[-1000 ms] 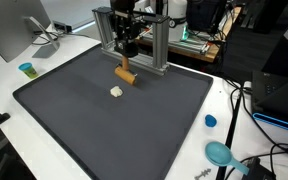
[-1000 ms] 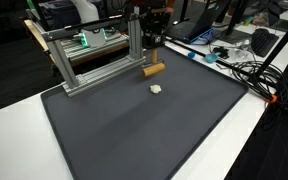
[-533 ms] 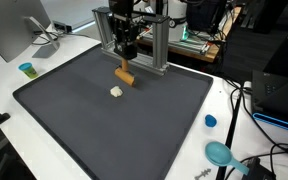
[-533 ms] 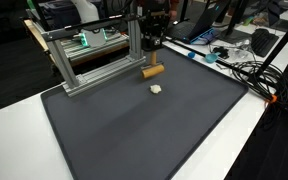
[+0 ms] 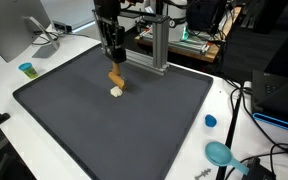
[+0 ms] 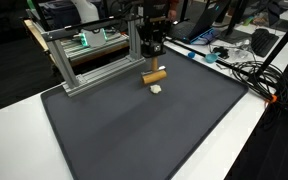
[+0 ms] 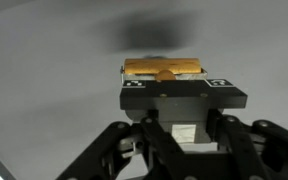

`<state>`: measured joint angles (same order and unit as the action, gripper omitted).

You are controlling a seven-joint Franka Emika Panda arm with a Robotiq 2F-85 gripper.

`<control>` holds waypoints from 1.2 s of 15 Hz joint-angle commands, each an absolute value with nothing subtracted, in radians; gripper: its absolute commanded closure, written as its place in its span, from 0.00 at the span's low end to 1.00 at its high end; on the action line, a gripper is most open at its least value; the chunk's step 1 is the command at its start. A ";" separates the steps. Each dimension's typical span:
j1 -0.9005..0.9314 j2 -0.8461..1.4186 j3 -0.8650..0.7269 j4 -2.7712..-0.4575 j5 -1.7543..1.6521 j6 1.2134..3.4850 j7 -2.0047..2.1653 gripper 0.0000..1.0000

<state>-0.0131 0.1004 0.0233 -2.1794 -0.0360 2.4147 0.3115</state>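
My gripper [image 5: 114, 62] [image 6: 153, 58] hangs over the far part of the black mat [image 5: 94, 130] [image 6: 134, 130], just in front of the aluminium frame. It is shut on an orange-brown roller [image 5: 117, 78] [image 6: 154, 76], which sits at its tips, low over the mat. In the wrist view the orange-brown roller [image 7: 162, 68] shows beyond the gripper's [image 7: 164, 84] black marker plate, with grey mat all around. A small white lump [image 5: 116, 92] [image 6: 157, 88] lies on the mat right next to the roller, on its near side. Whether they touch I cannot tell.
The aluminium frame [image 5: 156, 45] [image 6: 84, 62] stands along the mat's far edge. On the white table around the mat are a small yellow-green tub with a blue lid [image 5: 26, 69], a blue cap [image 5: 210, 121], a teal scoop [image 5: 220, 153] and cables [image 6: 249, 70].
The gripper has come down and moved toward the white lump, and the orange-brown roller has moved with it and now sits beside the lump. The lump has not moved.
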 commanded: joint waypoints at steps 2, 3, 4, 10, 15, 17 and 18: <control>0.007 0.157 0.005 -2.077 -0.052 2.393 0.348 0.79; 0.009 0.170 0.004 -2.062 -0.054 2.389 0.349 0.79; 0.012 0.184 0.002 -2.047 -0.058 2.384 0.353 0.79; 0.031 0.272 0.006 -1.994 -0.037 2.335 0.339 0.79; 0.059 0.346 -0.003 -1.961 -0.043 2.297 0.393 0.79; 0.062 0.369 -0.007 -1.966 -0.033 2.302 0.424 0.79; 0.055 0.357 -0.005 -1.969 -0.015 2.274 0.406 0.79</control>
<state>0.0444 0.3001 0.0090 -1.9917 -0.0422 2.2870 0.3906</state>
